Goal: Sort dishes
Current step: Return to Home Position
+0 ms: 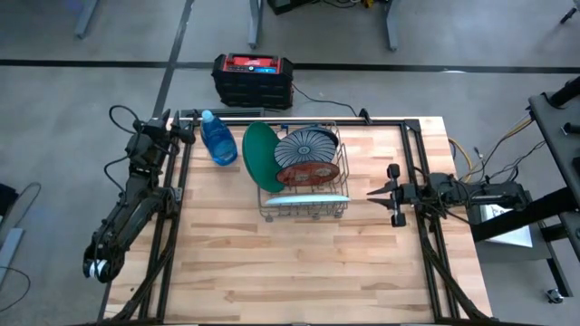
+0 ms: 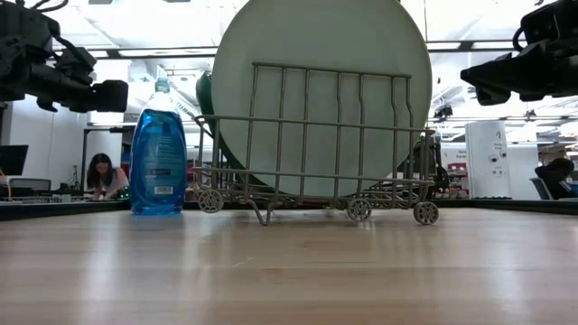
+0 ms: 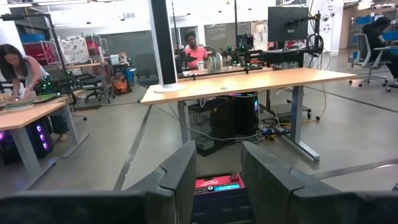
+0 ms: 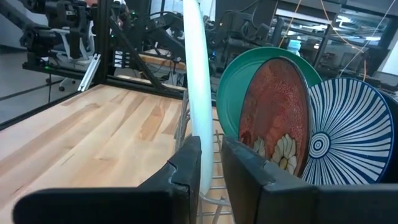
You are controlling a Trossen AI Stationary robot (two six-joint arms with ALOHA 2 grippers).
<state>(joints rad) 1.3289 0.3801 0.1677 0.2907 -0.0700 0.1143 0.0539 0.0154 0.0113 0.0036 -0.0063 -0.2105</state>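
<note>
1. Dish location: the five plates in view stood on edge in the wire rack (image 1: pixel 308 213) at the middle of the counter (image 1: pixel 272 272). The green plate (image 1: pixel 260 156) leaned at the end beside the blue bottle (image 1: pixel 217 140). The striped plate (image 1: pixel 306 145) and the red flowered plate (image 1: pixel 308 174) stood behind the white plate (image 1: pixel 304 199), which lay along the rack's front side.
2. Right tool (image 1: pixel 372 193): released, with its fingers a narrow gap apart and grasping nothing. It hovered near the rack's right end, in line with the white plate's rim but clear of it.
3. Left tool (image 1: pixel 186 136): released and empty, at the counter's far left corner, near the bottle.
4. Hazard, right arm: the tool sat level with the plate rim, so a retreat that swung sideways before backing off could clip the white plate and tip it out of its slot.
5. Hazard, rack: it rested on small wheels (image 2: pixel 359 209), so any nudge would probably roll it across the counter.
6. Hazard, left arm: a low sweep could topple the bottle against the leaning green plate.
</note>
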